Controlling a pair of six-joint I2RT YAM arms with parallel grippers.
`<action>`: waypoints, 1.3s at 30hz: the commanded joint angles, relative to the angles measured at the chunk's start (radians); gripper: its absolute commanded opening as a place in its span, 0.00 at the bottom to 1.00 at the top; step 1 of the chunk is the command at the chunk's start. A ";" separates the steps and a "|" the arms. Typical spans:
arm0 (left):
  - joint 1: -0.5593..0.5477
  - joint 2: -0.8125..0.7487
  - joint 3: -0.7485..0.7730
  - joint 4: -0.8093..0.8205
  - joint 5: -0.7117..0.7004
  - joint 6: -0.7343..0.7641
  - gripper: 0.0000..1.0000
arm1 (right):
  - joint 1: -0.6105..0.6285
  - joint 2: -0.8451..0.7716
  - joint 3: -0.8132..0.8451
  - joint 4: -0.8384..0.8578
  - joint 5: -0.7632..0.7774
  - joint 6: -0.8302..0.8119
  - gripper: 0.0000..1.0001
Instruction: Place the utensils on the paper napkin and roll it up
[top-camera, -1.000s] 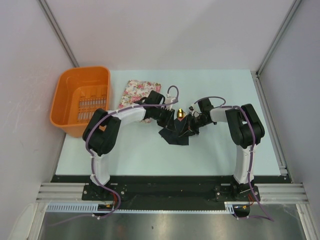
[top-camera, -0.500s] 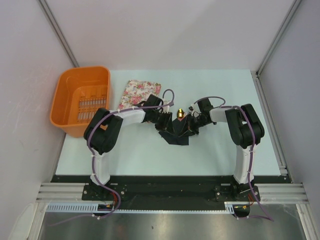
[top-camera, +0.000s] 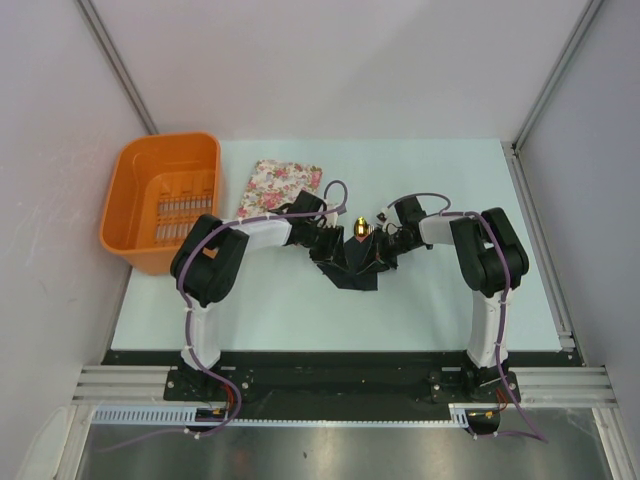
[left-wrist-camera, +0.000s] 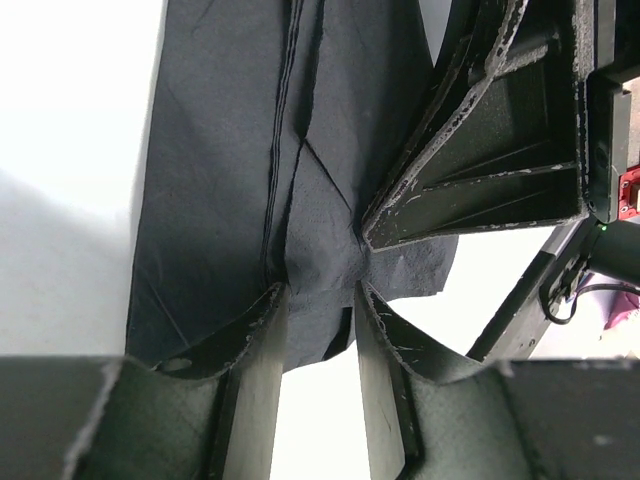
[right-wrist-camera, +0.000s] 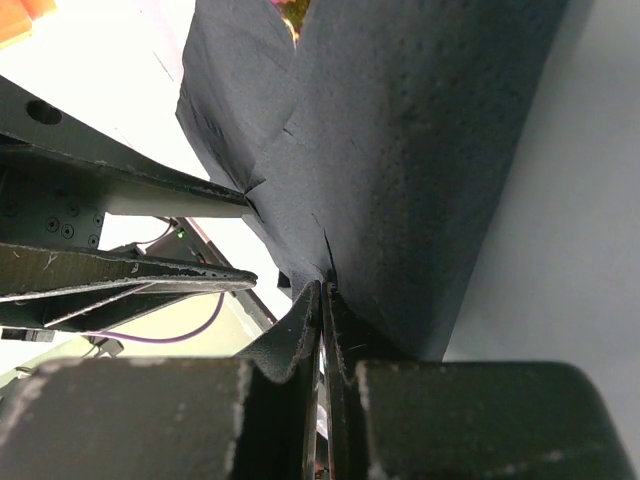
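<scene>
The black paper napkin (top-camera: 352, 268) lies bunched and partly rolled at the table's middle. A utensil's gold spoon head (top-camera: 358, 228) sticks out at its far end; the handle is hidden inside. My left gripper (top-camera: 328, 248) is at the napkin's left side. In the left wrist view its jaws (left-wrist-camera: 322, 292) stand apart, with a loose fold of napkin (left-wrist-camera: 250, 150) between the tips. My right gripper (top-camera: 382, 248) is at the napkin's right side. In the right wrist view it (right-wrist-camera: 325, 290) is pinched shut on the napkin's edge (right-wrist-camera: 400, 150).
An orange basket (top-camera: 170, 140) stands at the far left. A pink-and-white floral cloth (top-camera: 280, 183) lies behind the left arm's wrist. The two grippers face each other closely across the napkin; the right fingers (left-wrist-camera: 470, 180) show in the left wrist view.
My left gripper has come down onto the napkin, shifting only a little sideways. The napkin bundle has settled slightly. The right gripper has kept its place.
</scene>
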 joint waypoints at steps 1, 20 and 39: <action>0.006 0.017 0.011 0.022 0.004 -0.016 0.38 | 0.011 -0.002 0.005 0.006 0.026 0.001 0.06; 0.006 -0.017 0.004 0.017 -0.010 -0.013 0.00 | 0.017 -0.022 0.011 0.000 0.020 -0.001 0.10; 0.037 -0.092 -0.079 0.072 -0.021 -0.016 0.00 | 0.017 -0.056 0.027 -0.014 0.029 -0.010 0.25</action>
